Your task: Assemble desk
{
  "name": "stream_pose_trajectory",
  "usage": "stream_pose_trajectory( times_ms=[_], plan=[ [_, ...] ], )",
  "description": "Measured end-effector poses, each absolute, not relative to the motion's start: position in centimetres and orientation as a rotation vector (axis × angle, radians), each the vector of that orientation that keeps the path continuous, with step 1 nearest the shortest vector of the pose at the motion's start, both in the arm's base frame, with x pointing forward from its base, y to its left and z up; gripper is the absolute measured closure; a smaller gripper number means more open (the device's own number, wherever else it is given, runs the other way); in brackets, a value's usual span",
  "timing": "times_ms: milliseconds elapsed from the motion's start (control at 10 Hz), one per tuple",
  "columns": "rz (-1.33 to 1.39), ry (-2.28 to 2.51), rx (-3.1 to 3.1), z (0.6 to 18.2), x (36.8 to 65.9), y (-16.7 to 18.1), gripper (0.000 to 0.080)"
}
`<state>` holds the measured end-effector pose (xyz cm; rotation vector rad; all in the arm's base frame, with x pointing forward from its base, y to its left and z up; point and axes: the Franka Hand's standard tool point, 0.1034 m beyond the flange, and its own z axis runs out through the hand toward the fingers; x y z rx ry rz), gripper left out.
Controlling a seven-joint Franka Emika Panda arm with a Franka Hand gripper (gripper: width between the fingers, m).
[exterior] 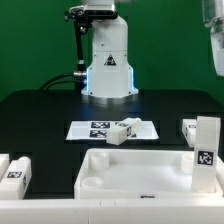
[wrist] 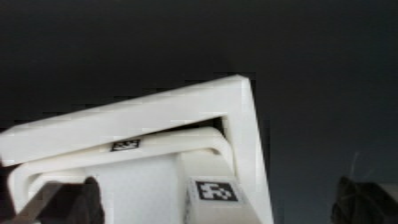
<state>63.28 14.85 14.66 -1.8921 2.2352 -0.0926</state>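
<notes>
The exterior view cuts off my arm above and the desk panel below; my wrist view's tag is blurred.

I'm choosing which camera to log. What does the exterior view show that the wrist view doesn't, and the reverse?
Exterior only: the robot's base, the marker board with a loose leg lying on it, and more legs at that view's left. Wrist only: the hand, its fingers spread apart. Both: a tabletop corner with a tagged leg at it.

Tool with jaws wide apart
</notes>
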Motion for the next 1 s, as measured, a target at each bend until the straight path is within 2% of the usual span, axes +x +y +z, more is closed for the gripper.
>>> stream_pose_trajectory(
  times_ms=[200,400,800,1000],
  plan=[
    [-0.075,2.084,-2.059,15.3,61.0,16.9,0.015],
    [-0.077,1.927,-2.246,14.6,58.7,18.3,0.015],
    [-0.142,1.607,-2.481,14.4,59.0,17.9,0.015],
    [-0.224,1.375,-2.633,11.7,56.2,16.7,0.015]
  ],
)
